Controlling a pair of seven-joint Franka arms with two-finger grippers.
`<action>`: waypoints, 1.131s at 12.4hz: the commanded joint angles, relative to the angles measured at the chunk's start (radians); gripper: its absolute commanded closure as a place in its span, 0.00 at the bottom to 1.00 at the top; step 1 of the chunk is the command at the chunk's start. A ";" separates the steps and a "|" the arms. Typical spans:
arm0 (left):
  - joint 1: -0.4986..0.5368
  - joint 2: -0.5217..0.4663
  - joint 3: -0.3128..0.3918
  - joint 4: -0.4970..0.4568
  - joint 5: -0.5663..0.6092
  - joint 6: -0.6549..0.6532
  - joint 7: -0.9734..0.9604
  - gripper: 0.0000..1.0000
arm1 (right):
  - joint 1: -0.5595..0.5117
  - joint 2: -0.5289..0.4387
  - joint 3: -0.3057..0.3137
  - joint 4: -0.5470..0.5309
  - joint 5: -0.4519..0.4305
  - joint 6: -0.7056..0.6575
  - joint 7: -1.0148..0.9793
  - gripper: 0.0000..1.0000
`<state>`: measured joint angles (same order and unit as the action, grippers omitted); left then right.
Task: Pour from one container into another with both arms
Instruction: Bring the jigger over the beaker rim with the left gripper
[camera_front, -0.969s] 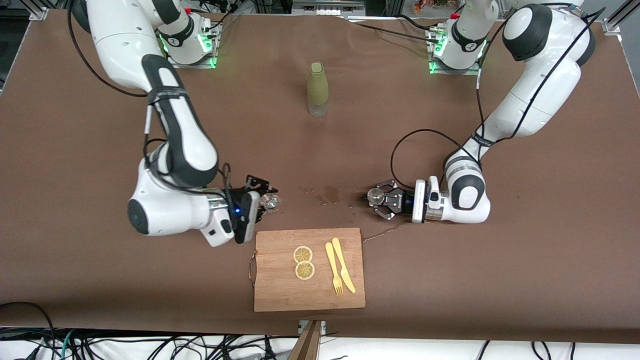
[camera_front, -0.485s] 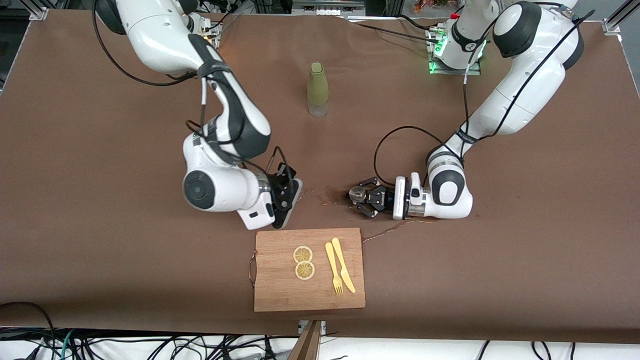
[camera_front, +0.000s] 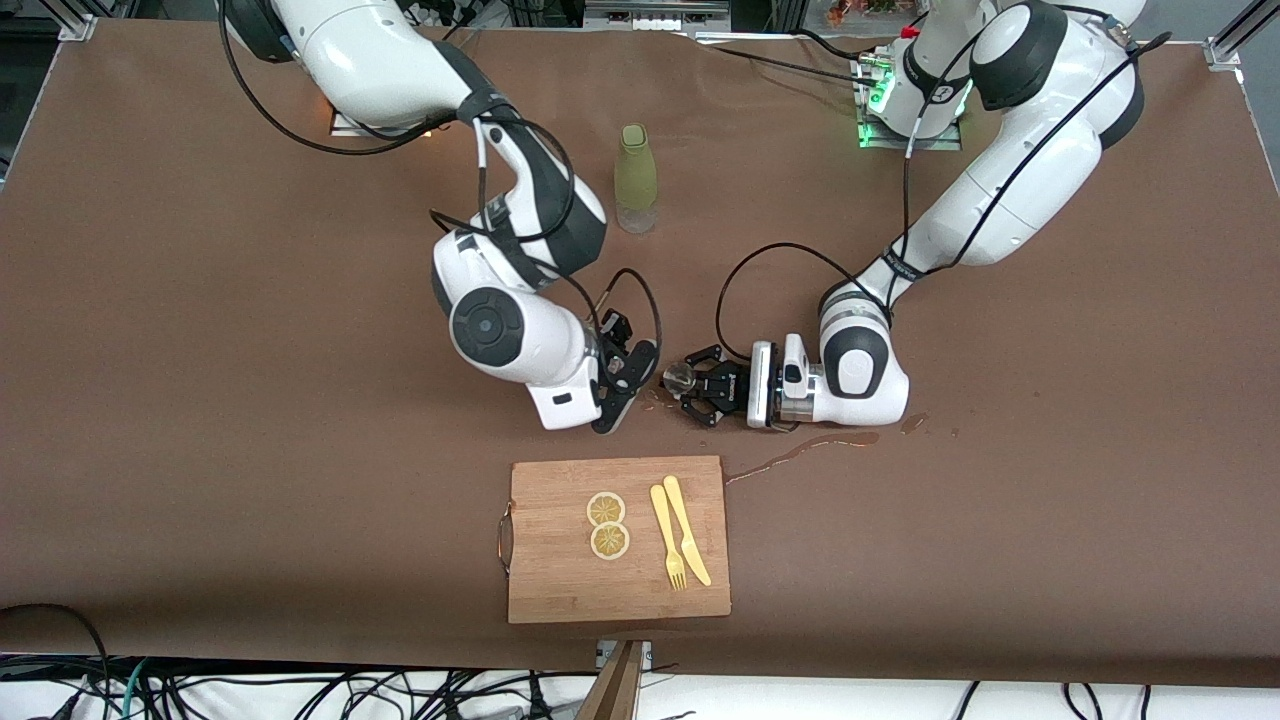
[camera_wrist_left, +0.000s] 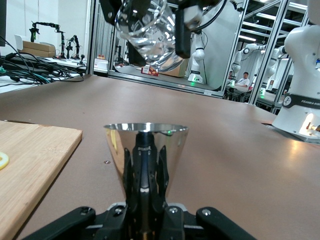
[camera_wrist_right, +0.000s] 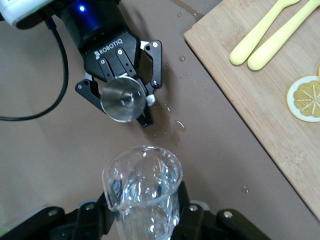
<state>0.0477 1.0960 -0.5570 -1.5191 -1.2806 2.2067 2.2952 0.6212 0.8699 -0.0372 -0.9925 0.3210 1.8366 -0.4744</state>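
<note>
Approach step, pour not begun. Left gripper (camera_front: 690, 385) clamped on steel cup (camera_wrist_left: 145, 150), mid-tabletop beside board (camera_front: 560, 590). Right gripper (camera_front: 628, 372) clamped on glass beaker (camera_wrist_right: 142, 192) (water inside), above and beside cup. Next: align spout over rim, tilt slowly; spill (camera_front: 800, 455) on tabletop (camera_front: 200, 450).

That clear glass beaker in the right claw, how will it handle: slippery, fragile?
Likely slippery: the clear glass beaker looks smooth, and spilled liquid wets the table. Probably fragile, thin-walled glass. The right claw grips only its lower body, so it may shift when tilted.
</note>
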 joint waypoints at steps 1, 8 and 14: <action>-0.015 0.056 -0.020 0.074 -0.032 0.022 0.064 1.00 | 0.047 -0.003 -0.009 0.014 -0.092 0.001 0.094 1.00; -0.023 0.070 -0.041 0.080 -0.035 0.036 0.095 1.00 | 0.092 -0.003 -0.010 0.014 -0.157 0.013 0.168 1.00; -0.025 0.082 -0.057 0.080 -0.040 0.036 0.128 1.00 | 0.120 -0.002 -0.009 0.014 -0.218 0.013 0.178 1.00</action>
<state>0.0280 1.1566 -0.6002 -1.4669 -1.2807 2.2335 2.3770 0.7265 0.8699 -0.0397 -0.9921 0.1343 1.8539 -0.3187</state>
